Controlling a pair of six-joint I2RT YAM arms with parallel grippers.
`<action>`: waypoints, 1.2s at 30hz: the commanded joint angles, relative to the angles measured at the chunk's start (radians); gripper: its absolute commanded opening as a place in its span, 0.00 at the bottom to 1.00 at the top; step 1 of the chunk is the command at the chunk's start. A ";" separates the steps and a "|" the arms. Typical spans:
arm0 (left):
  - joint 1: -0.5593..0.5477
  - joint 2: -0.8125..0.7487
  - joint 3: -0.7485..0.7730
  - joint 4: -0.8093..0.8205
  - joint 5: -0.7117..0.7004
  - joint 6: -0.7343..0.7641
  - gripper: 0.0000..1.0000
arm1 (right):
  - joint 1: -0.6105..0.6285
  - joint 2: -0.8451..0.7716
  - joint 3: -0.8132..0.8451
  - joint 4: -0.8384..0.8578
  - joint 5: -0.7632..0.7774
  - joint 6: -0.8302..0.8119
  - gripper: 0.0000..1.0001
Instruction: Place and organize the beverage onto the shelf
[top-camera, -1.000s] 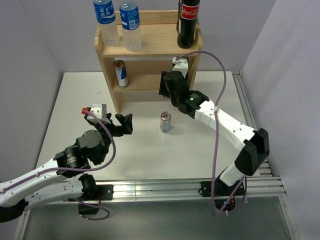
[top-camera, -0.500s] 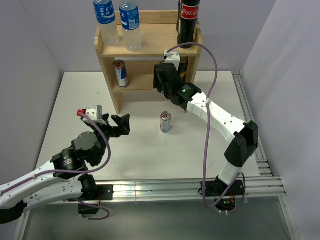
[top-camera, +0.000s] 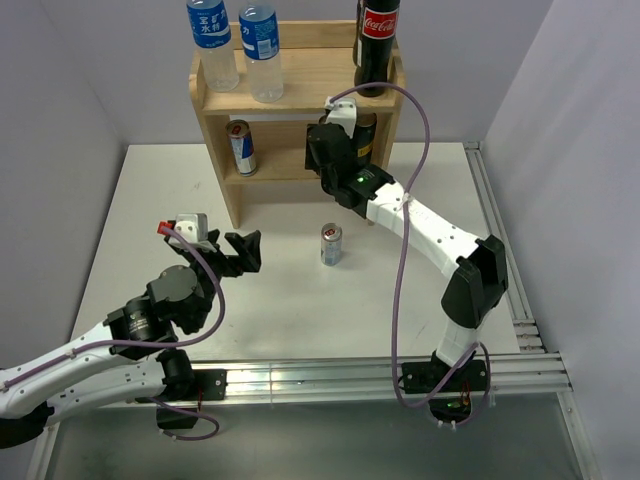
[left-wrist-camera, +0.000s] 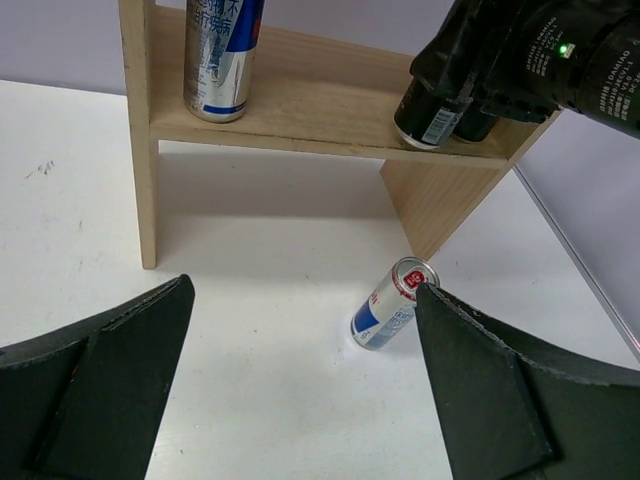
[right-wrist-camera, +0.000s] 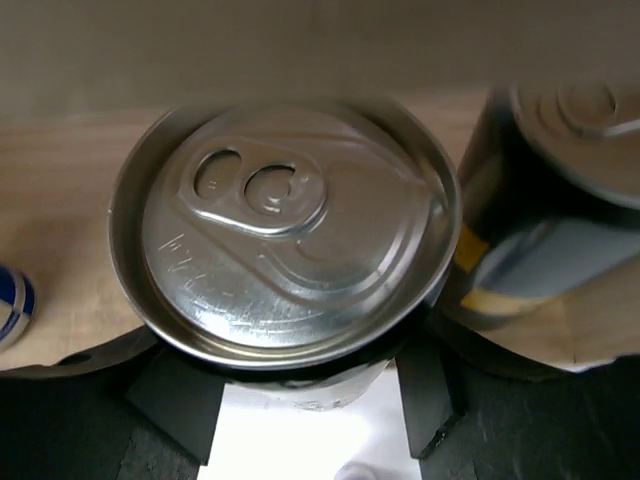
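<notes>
The shelf (top-camera: 310, 82) is set at the table's (top-camera: 150, 200) 12 o'clock edge. At its lower 3 o'clock end, a dark can (right-wrist-camera: 290, 230) is held by the right gripper (top-camera: 340, 140). The left gripper (top-camera: 243, 248) is spread wide. A small can (top-camera: 331, 244) is seen mid-table.

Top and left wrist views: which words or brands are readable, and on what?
"Coca-Cola": red label of the dark plastic bottle on the pale wooden shelf.
Blue labels of the clear water bottles: characters too small to read.
Blue-and-silver can, black can: print blurred.
</notes>
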 joint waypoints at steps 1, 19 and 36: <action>0.004 -0.004 -0.003 0.047 0.007 0.012 0.99 | -0.027 0.021 0.060 0.107 0.031 -0.002 0.00; 0.004 0.007 -0.014 0.063 0.007 0.017 0.99 | -0.031 0.064 0.008 0.167 0.054 0.001 0.03; 0.004 -0.007 -0.022 0.066 0.009 0.017 0.99 | -0.031 0.049 -0.078 0.165 0.058 0.018 0.59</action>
